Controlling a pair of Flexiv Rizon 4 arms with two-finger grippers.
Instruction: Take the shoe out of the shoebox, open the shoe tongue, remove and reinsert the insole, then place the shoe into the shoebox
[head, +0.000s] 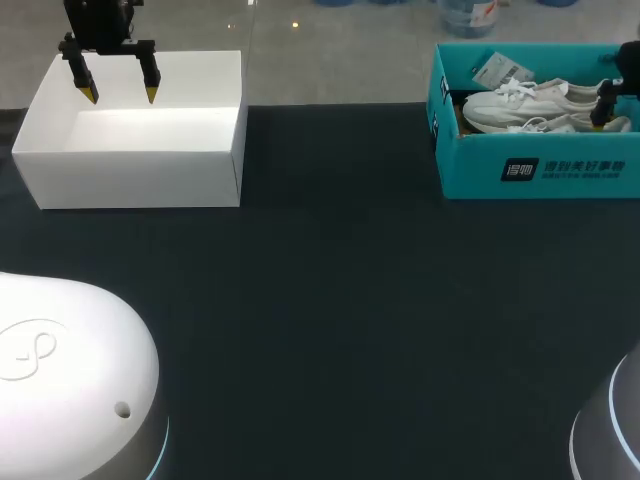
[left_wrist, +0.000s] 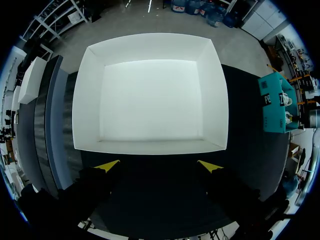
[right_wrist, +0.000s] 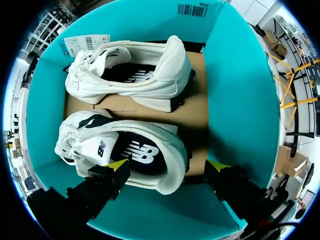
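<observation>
Table (head: 330, 300) dark — right jaws released over near shoe (right_wrist: 165, 145), heel end, inside shoebox (right_wrist: 240, 90); left jaws released. Risk: fingertip catching box wall.

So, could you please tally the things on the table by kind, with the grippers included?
White shoes: 2, one farther from the fingers, one nearer
Boxes: 2, the teal shoebox and the white box
Paper tag: 1
Grippers: 2, the left gripper and the right gripper
Total: 7
</observation>
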